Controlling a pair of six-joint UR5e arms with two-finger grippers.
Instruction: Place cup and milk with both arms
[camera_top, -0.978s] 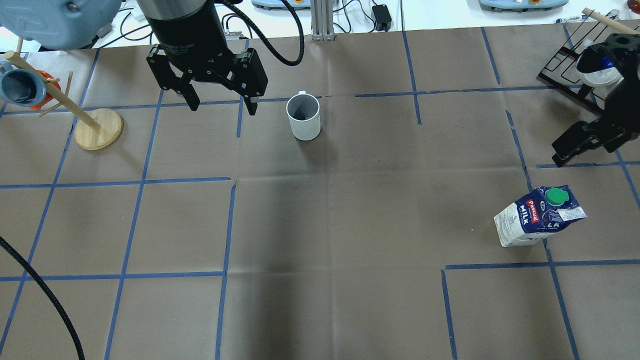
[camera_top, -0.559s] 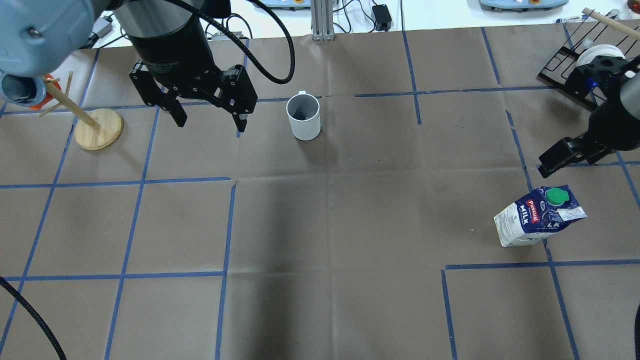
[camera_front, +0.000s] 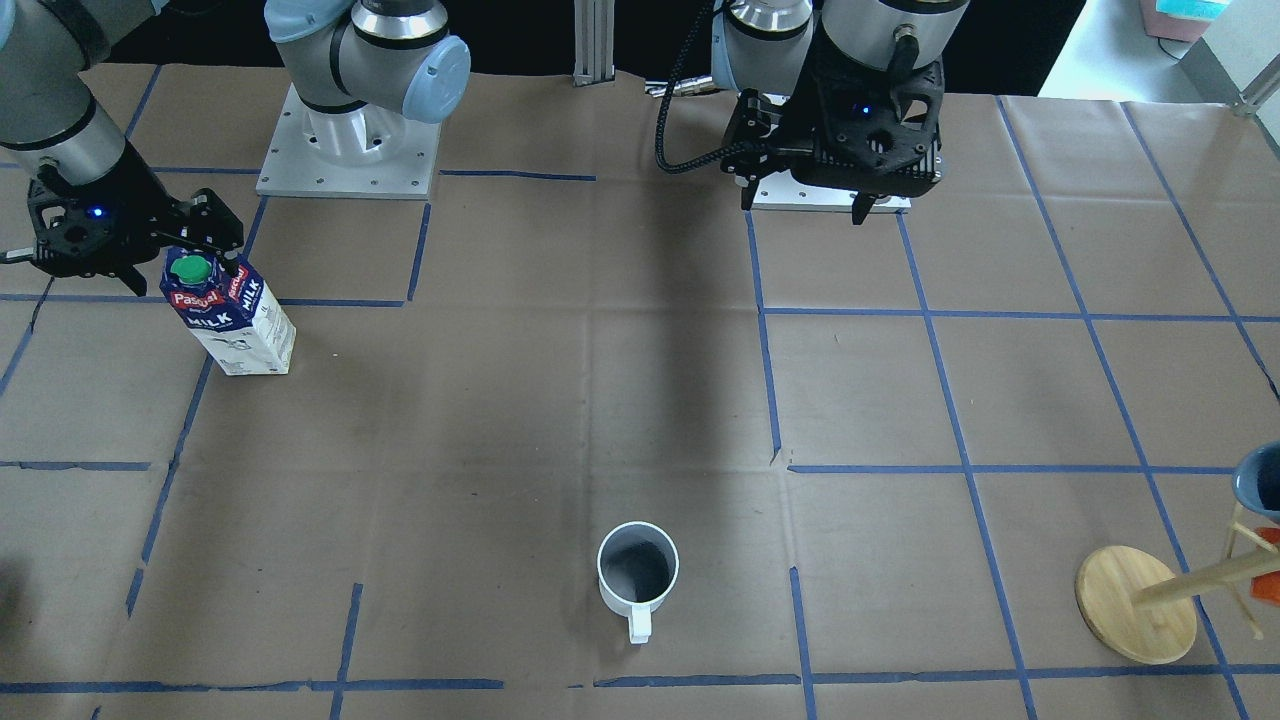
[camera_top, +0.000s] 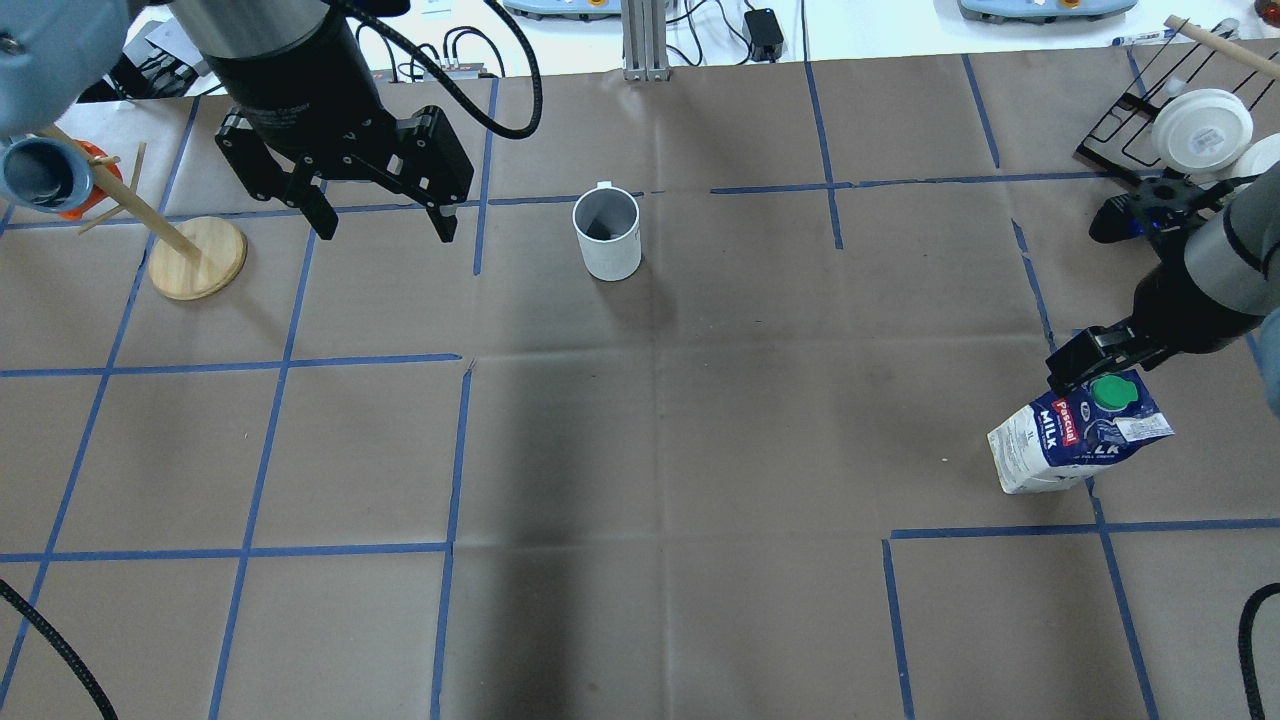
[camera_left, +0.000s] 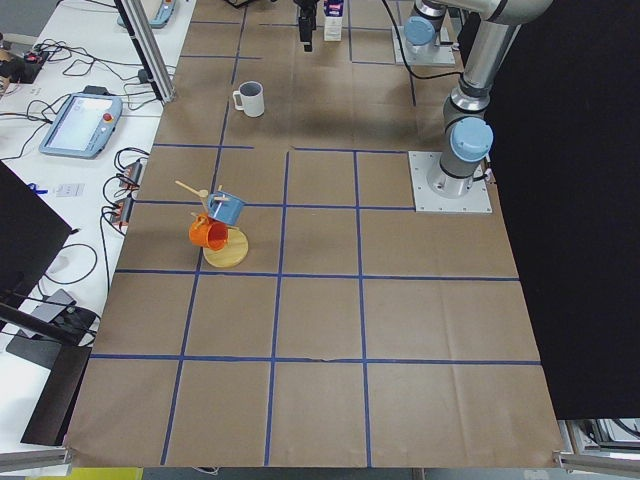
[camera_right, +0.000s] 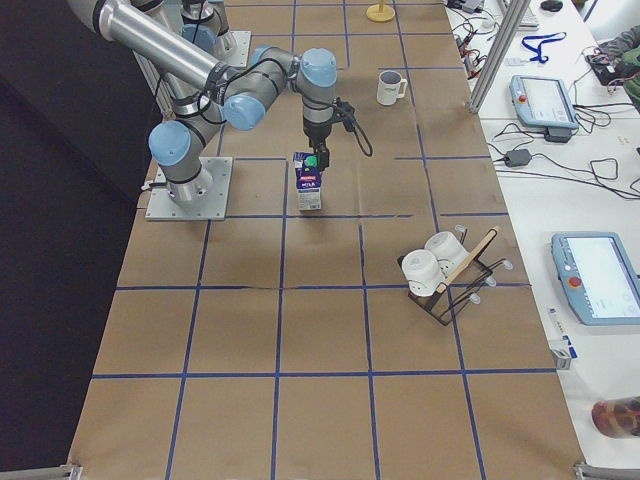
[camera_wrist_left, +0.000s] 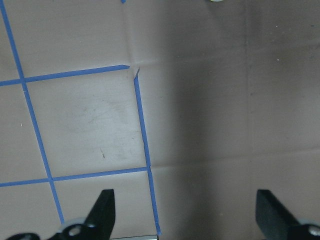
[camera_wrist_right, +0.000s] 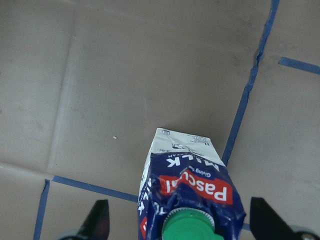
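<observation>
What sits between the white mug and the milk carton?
Only bare brown paper with blue tape lines separates cup and milk, per the overhead view.

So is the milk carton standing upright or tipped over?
Upright: the milk stands on its base, green cap on top.

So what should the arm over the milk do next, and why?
Probably lower the right gripper a little over the milk carton, then close it. In the right wrist view its open fingers stand on either side of the green cap without touching it, and the carton stands upright on the table, not yet gripped.
</observation>
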